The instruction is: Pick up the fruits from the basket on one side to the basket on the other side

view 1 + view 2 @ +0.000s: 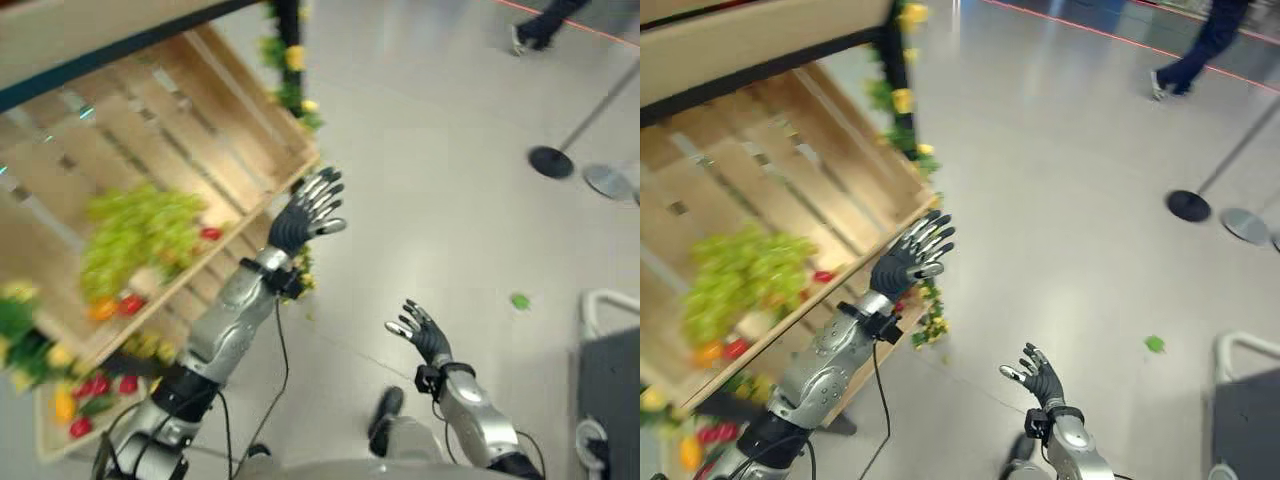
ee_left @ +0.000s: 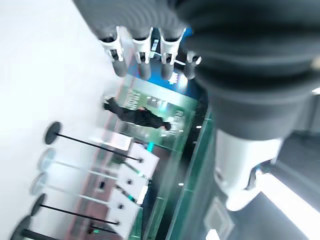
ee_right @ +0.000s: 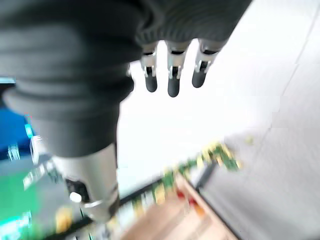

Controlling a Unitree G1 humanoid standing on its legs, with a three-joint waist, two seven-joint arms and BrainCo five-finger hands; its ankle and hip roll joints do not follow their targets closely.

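A wooden crate [image 1: 235, 150] on a stand fills the left side of the eye views. In it lie a bunch of green grapes [image 1: 135, 232] and small red and orange fruits [image 1: 118, 306]. More red and yellow fruits [image 1: 85, 398] sit in a lower tray. My left hand [image 1: 308, 211] is raised beside the crate's right corner, open, fingers straight, holding nothing. My right hand [image 1: 425, 333] hangs open over the floor, lower and to the right, also empty. A small green leaf [image 1: 519, 300] lies on the floor to the right.
Yellow-flowered greenery [image 1: 290, 70] trims the crate's post and corner. Stanchion bases [image 1: 550, 161] stand on the floor at the far right. A person's legs [image 1: 540, 25] pass at the top right. A grey box with a white rail [image 1: 610, 380] sits at the lower right.
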